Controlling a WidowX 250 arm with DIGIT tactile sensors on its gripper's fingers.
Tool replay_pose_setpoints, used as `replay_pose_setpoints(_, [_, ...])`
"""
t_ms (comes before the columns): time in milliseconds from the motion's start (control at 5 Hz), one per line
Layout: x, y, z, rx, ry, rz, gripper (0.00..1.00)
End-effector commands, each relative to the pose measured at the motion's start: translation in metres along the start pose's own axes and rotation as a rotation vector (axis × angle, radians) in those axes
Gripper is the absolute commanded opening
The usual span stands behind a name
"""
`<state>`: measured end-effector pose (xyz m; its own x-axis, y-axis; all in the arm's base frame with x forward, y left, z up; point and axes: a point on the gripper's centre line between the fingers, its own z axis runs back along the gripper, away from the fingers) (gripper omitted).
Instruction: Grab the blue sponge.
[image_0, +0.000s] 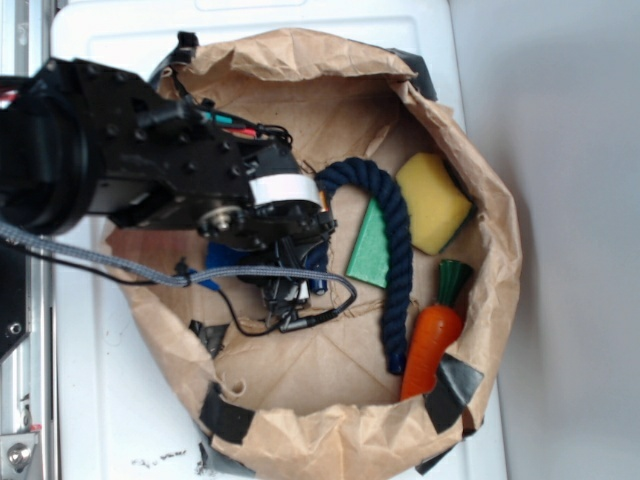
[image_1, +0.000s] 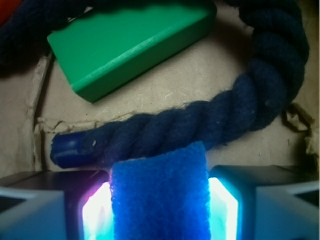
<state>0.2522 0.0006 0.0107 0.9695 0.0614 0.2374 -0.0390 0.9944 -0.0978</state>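
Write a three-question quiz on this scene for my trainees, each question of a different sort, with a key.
1. True or false: the tool is shut on the sponge.
2. Which thing lies right beyond the sponge's end in the wrist view? A) carrot B) rope C) yellow sponge
3. Fill in: the carrot lies against the bag's ____ wall in the exterior view.

Key:
1. True; both fingers press its sides.
2. B
3. Right
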Motion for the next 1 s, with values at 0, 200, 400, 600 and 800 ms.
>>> replay_pose_setpoints(0, [-0.002, 0.002, 0.047, -0.052, 0.032, -0.09, 0.0])
replay_pose_setpoints(200, [0.011, 0.002, 0.085, -0.064, 0.085, -0.068, 0.0])
replay_pose_setpoints(400, [0.021, -0.005, 0.123, -0.066, 0.021, 0.034, 0.0])
replay_pose_setpoints(600, [0.006, -0.013, 0.135, -0.133, -0.088, -0.029, 0.0])
replay_pose_setpoints(800, [-0.006, -0.017, 0.136, -0.148, -0.148, -0.049, 0.0])
